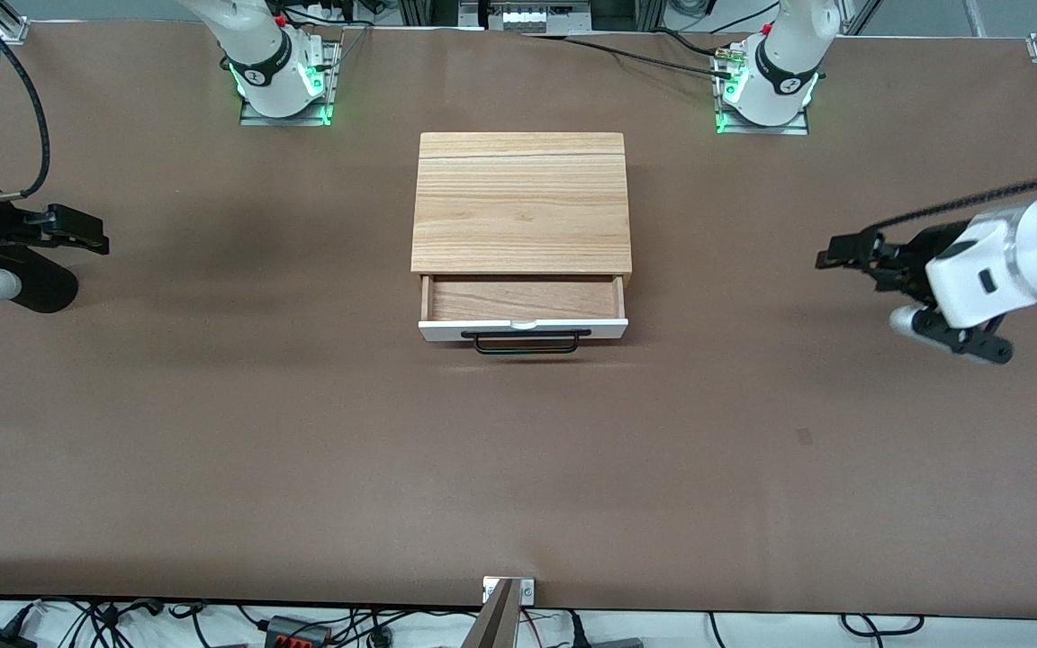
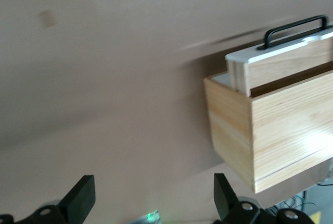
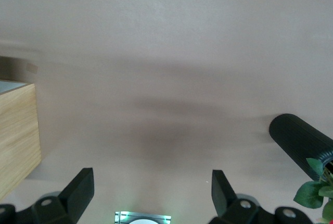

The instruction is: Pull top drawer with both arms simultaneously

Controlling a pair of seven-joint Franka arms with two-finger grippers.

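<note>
Hovering apart—left gripper [image 1: 829,256], right gripper [image 1: 100,236] (both agape).

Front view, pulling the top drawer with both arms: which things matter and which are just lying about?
Job in hand:
- top drawer, partly out, black handle
- left claw, open, over the table's left-arm end
- right claw, open, over the right-arm end

Lying about:
- wooden cabinet
- brown table
- cables

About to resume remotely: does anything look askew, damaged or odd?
Nothing stands out. The top drawer sits squarely, partly pulled out of the cabinet. The left gripper and right gripper wait open over opposite table ends.
</note>
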